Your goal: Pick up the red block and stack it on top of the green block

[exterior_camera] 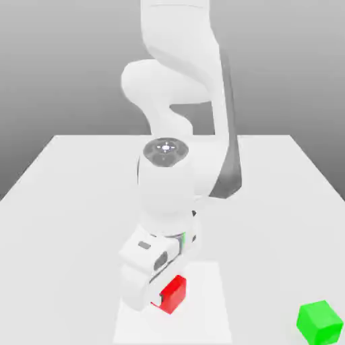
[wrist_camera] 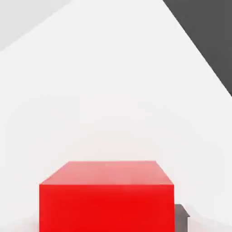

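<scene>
Two blocks, red (exterior_camera: 174,295) and green (exterior_camera: 320,323), lie well apart on the pale worktop (exterior_camera: 60,215). The end effector (exterior_camera: 167,297) is together on the red block, clamped at its sides; the grip appears complete, and a lift is the likely next step. The red block is over a whiter patch (exterior_camera: 205,320), far from the worktop's far edge; whether its base touches the patch cannot be told. The green block sits nearer the worktop's edge on the exterior view's right.

Possible faults: a shallow or off-centre grip could let the red block slip or turn during the lift. Too low a carry could knock the green block aside, and release before the two are aligned, or from too high, could topple the stack.

Comparison of views: the exterior view gives the route to the green block and the slanted pose of the end effector. The hand view gives the red block's broad face and paler upper face, with a dark grey part (wrist_camera: 181,219) close beside it, consistent with a finger against the side.
</scene>
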`<action>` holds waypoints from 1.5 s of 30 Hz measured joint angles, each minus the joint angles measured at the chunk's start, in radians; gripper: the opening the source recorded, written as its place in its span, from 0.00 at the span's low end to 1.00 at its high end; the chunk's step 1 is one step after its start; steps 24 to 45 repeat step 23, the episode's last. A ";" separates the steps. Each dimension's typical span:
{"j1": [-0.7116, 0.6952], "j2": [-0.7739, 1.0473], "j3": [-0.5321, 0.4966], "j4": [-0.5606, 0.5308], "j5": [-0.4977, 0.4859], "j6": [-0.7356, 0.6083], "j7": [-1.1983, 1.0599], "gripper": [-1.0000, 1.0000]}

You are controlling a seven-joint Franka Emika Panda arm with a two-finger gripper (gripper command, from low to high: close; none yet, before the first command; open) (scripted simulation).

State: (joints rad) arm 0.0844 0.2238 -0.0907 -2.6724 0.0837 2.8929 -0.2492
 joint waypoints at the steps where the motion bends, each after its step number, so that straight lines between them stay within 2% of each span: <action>1: 0.004 -0.033 -0.007 -0.005 -0.014 -0.028 0.010 0.00; 5: 0.032 -0.135 -0.005 0.005 -0.063 -0.140 0.073 0.00; 15: 0.295 0.005 0.159 0.352 -0.112 -0.347 0.458 0.00; 19: 0.334 0.127 0.163 0.395 -0.133 -0.267 0.512 0.00; 20: 0.338 0.155 0.160 0.398 -0.137 -0.242 0.516 1.00; 45: 0.338 0.155 0.160 0.398 -0.137 -0.242 0.516 1.00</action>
